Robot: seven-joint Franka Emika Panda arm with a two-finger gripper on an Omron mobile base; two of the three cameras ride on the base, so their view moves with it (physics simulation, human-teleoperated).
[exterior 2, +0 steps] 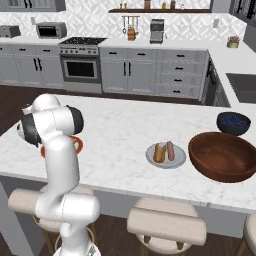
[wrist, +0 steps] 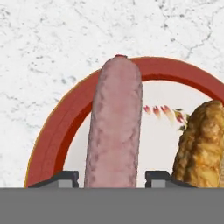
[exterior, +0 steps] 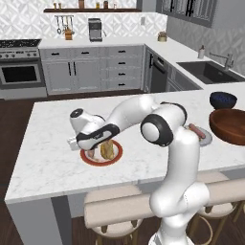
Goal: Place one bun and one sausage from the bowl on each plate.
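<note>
A pink sausage (wrist: 116, 122) lies on the white plate with the broad red-brown rim (wrist: 57, 131), next to a golden bun (wrist: 201, 144). My gripper (wrist: 112, 175) straddles the sausage's near end, open, with a thin gap between each fingertip and the sausage. In the left base view the hand hangs low over this plate (exterior: 117, 155), near the island's front edge, with the bun (exterior: 108, 150) beside it. The light grey plate (exterior 2: 167, 164) carries another bun (exterior 2: 160, 152) and sausage (exterior 2: 170, 150). The large reddish-brown bowl (exterior 2: 220, 165) stands to its right.
A dark blue bowl (exterior 2: 233, 122) sits behind the big bowl. Stools stand under the island's front edge. My own arm hides most of the red-rimmed plate (exterior 2: 77, 145) in the right base view. Bare marble lies between the two plates.
</note>
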